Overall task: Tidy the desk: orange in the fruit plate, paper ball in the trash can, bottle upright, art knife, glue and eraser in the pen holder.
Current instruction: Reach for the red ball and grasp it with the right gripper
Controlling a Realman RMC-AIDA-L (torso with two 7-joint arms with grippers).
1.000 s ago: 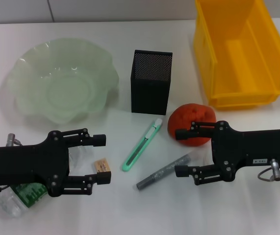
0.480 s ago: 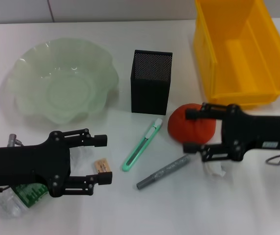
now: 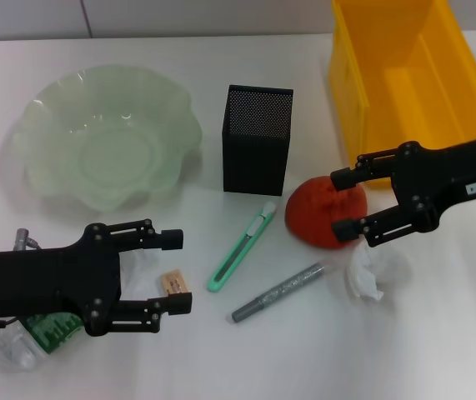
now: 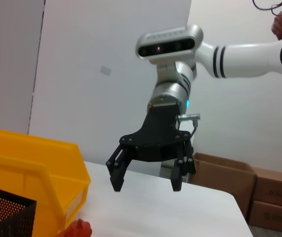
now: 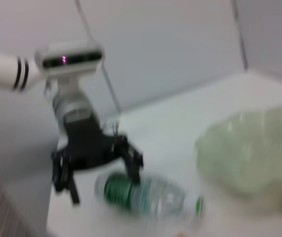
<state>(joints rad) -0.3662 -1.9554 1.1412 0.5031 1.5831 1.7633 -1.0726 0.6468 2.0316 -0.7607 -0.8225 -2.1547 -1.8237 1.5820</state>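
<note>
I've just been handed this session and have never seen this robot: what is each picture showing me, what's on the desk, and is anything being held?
The big picture looks down from the robot's head. The two black claws are its grippers: the left gripper hangs open over the lying bottle and eraser; the right gripper is open over the orange, holding nothing. Also on the white desk: the green fruit plate, black mesh pen holder, yellow bin, green art knife, grey glue stick and paper ball. The other two pictures come from wrist cameras, each facing the opposite arm.
</note>
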